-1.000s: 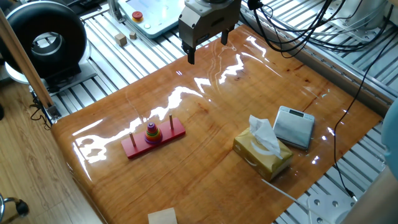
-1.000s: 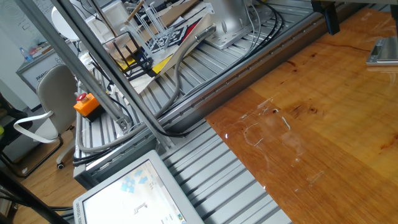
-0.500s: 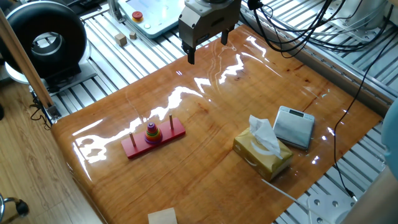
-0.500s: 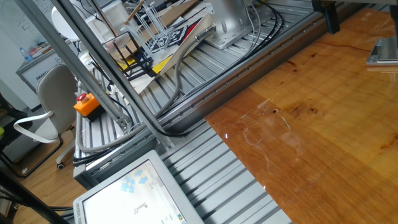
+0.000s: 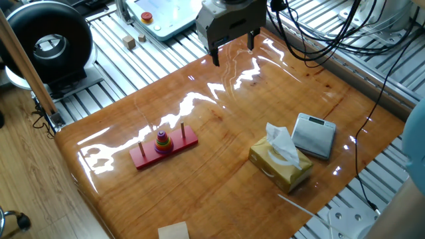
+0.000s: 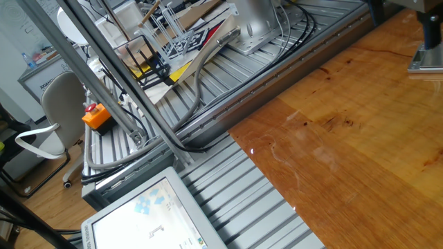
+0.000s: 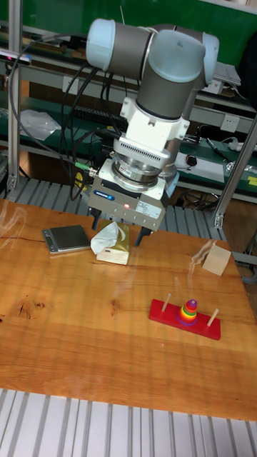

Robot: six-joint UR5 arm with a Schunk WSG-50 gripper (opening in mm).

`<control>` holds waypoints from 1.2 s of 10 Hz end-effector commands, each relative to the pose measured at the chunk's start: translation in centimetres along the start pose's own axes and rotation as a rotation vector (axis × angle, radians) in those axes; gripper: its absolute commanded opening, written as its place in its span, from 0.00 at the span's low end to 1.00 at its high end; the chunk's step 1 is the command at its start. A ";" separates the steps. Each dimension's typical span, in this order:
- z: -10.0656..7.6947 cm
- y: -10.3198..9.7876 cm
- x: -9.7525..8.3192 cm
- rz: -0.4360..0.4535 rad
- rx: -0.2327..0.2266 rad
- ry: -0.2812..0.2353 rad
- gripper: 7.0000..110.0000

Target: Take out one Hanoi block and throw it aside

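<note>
The Hanoi block [image 5: 161, 133] is a tiny purple ring topping a small stack of coloured rings on the middle peg of a flat red three-peg base [image 5: 187, 141]. In the tall fixed view the purple block [image 7: 190, 303] tops the same stack on the base [image 7: 163, 313]. My gripper [image 5: 234, 51] hangs over the far side of the wooden table, well away from the stack. It is open, with nothing between its dark fingers [image 5: 214, 58]. The tall view shows the gripper [image 7: 118, 230] above and left of the base. One dark finger [image 6: 425, 28] shows at the top right of the other fixed view.
A yellow tissue box [image 5: 280, 163] and a grey scale [image 5: 314, 135] sit on the table's right side. A pale wooden block [image 7: 215, 259] lies near the base. Cables and aluminium rails border the table, and a black reel [image 5: 46, 40] stands off its left corner.
The gripper has shifted a little to the right over the table's far edge, still open. The stack and base have not moved.
</note>
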State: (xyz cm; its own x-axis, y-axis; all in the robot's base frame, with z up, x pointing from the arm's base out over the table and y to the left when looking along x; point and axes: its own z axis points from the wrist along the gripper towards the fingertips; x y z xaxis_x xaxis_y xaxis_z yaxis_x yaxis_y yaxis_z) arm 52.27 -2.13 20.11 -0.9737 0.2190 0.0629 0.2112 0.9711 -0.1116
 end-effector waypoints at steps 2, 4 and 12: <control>-0.1 0.0 0.2 0.024 0.000 0.007 0.00; -0.2 0.5 0.3 0.042 -0.024 0.014 0.00; -0.4 3.4 -1.4 0.125 -0.137 -0.040 0.00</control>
State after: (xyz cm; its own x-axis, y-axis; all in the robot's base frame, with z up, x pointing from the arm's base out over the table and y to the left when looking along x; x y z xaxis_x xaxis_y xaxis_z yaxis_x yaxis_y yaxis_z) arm 53.63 0.47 19.93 -0.9458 0.3226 0.0373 0.3225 0.9465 -0.0075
